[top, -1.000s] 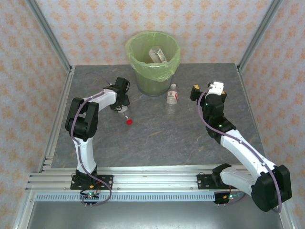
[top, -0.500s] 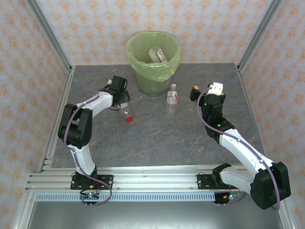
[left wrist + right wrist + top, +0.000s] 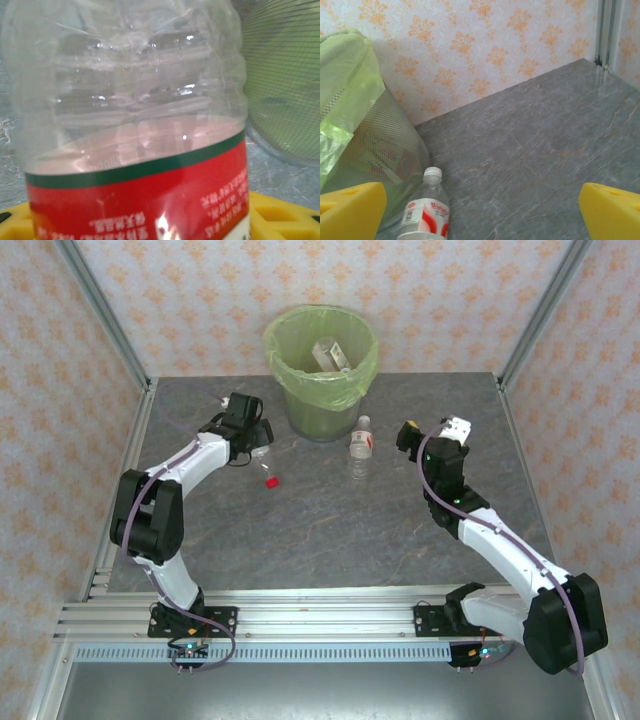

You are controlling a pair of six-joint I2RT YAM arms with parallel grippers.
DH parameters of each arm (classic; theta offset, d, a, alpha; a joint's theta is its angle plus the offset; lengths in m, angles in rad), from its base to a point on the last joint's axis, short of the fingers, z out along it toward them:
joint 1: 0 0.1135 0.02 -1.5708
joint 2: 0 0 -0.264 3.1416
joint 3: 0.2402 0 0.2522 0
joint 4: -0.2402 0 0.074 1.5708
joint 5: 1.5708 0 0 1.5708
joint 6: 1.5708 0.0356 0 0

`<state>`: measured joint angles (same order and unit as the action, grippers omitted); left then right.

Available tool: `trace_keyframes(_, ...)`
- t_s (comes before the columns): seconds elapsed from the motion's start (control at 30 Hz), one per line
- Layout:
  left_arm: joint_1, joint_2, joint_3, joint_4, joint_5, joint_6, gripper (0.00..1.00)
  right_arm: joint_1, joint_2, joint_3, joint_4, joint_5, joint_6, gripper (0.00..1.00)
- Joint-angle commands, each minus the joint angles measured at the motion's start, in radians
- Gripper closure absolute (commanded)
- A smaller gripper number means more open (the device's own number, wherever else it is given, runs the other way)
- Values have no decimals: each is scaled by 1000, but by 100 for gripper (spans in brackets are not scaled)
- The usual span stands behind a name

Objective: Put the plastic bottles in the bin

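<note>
1. Some bottles [image 3: 331,354], as far as could be judged, already lay inside the bin [image 3: 272,345] at the far edge of the table [image 3: 330,530].
2. The left gripper [image 3: 255,446] was clamped on a red-capped bottle [image 3: 135,125], left of the bin.
3. The right gripper [image 3: 409,434] gaped wide and empty. A white-capped bottle [image 3: 426,212] lay beside the bin's base, not yet binned.

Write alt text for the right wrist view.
A white-capped bottle with a red-and-white label sits on the grey table beside the mesh bin and its green liner. The right gripper is open, its yellow fingertips at the bottom corners; orange-patterned wallpaper behind.
</note>
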<state>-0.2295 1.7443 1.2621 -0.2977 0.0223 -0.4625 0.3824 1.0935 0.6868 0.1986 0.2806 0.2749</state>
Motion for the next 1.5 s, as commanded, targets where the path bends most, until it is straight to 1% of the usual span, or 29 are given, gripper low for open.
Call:
trace_keyframes(0.0, -4, -52, 47, 5, 41, -10, 39, -6, 6, -22, -38, -51, 193, 1)
trace_keyframes(0.07, -4, -65, 52, 17, 66, -26, 39, -6, 9, -24, -40, -89, 228, 1)
trace_keyframes(0.13, -5, -82, 56, 35, 89, -46, 39, -5, 9, -36, -36, -75, 271, 1)
trace_keyframes(0.2, -11, -97, 72, 43, 98, -54, 39, -5, 5, -75, 15, -46, 308, 1)
trace_keyframes(0.27, -14, -111, 93, 40, 97, -52, 40, -5, 1, -97, 52, -40, 314, 1)
trace_keyframes(0.43, -20, -144, 155, 45, 109, -51, 40, -6, 10, -95, 38, -48, 297, 1)
trace_keyframes(0.63, -36, -159, 245, 47, 114, -37, 40, -10, 8, -117, 73, -28, 291, 1)
trace_keyframes(0.73, -40, -175, 277, 65, 80, -23, 39, -11, 6, -103, 63, -32, 273, 1)
trace_keyframes(0.87, -46, -185, 342, 24, -91, -17, 40, -10, -11, -107, 57, -24, 265, 1)
trace_keyframes(0.93, -47, -177, 380, 17, -100, -12, 41, -12, -19, -116, 59, -14, 265, 1)
trace_keyframes(1.03, -58, -147, 443, 47, -46, 13, 40, -13, -28, -117, 46, -7, 253, 1)
trace_keyframes(1.1, -74, -110, 501, 61, -13, 52, 40, -14, -32, -111, 34, -9, 243, 1)
trace_keyframes(1.23, -109, -3, 639, 60, 31, 145, 40, -14, -53, -116, 31, -10, 239, 1)
trace_keyframes(1.37, -120, 106, 779, 56, 81, 226, 40, -15, -84, -122, 17, -6, 231, 1)
trace_keyframes(1.47, -120, 204, 893, 32, 79, 283, 40, -16, -107, -128, -1, -6, 233, 1)
